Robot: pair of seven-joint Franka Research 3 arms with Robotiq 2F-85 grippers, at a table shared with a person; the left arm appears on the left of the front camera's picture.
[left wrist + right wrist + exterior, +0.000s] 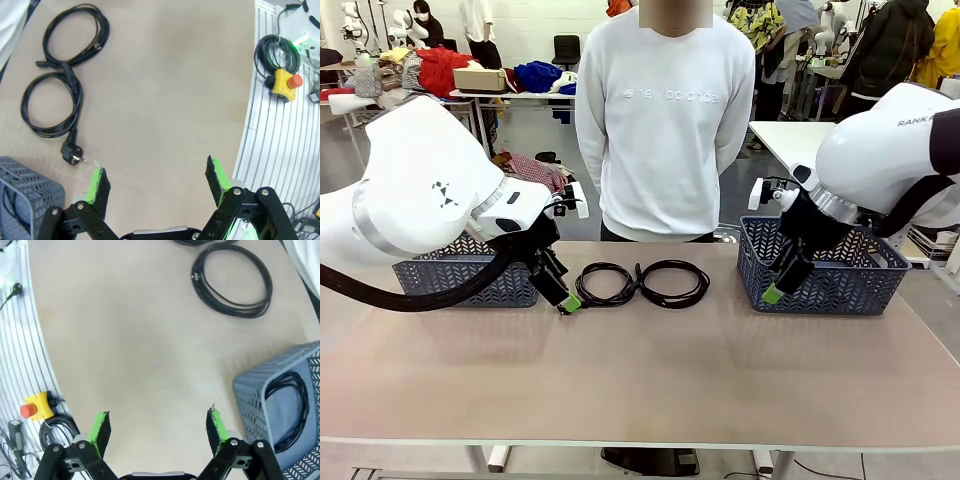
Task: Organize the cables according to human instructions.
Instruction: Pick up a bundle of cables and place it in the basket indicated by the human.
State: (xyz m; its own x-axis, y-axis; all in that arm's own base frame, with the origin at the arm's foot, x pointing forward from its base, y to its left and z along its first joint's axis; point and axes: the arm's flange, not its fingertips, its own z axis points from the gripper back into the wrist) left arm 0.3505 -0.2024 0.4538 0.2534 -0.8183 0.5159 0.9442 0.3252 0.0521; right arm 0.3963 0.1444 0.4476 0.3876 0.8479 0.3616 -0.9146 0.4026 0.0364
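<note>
— While the left gripper (567, 302) and right gripper (773, 293) are hung low over the table (640, 400), is anything gripped?

— Nothing is gripped. Both sets of green pads (95, 182) are spread wide, and only bare tabletop is seen between them.

— Where are the cables (638, 282) found?

— Two black coils are laid touching at mid-table, in front of the standing person (665, 120). The left coil (77, 97), ended by a chunky round plug (72, 152), is placed just beside the left gripper. The right coil (240, 311) is set well apart from the right gripper. A third coil (303, 402) is lodged inside the right blue basket (820, 285) (shown from the right wrist). The left basket (470, 285) is partly hidden behind the left arm.
</note>
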